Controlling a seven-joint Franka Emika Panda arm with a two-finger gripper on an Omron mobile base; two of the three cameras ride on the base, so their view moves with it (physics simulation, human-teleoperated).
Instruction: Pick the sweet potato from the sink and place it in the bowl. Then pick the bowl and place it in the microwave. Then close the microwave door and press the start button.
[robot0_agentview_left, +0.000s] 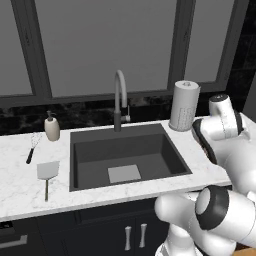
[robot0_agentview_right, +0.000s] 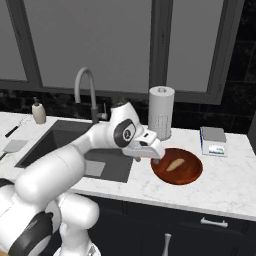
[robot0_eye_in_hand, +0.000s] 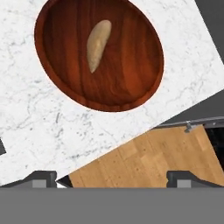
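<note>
We see the sweet potato lying inside the bowl, near its middle, so we think the first job is done. The bowl sits on the white table to the right of the sink, close to the front edge. We think it stands there because it is an easy spot to reach from the sink — a short trip for the little potato.

Our tool hangs above the table's front edge, just beside the bowl, and its two tips are spread wide with nothing between them. It holds nothing. We guess it is free so that it can take hold of the bowl's rim next.

The sink is bare inside, apart from the pale square at its bottom. The tap curves over its back edge.

A paper towel roll stands upright behind the bowl, well out of the way. A small box lies to the right of the bowl. It has a label with a bit of blue on it — the writing is too small for us to read. We find no other words or brands we can read.
</note>
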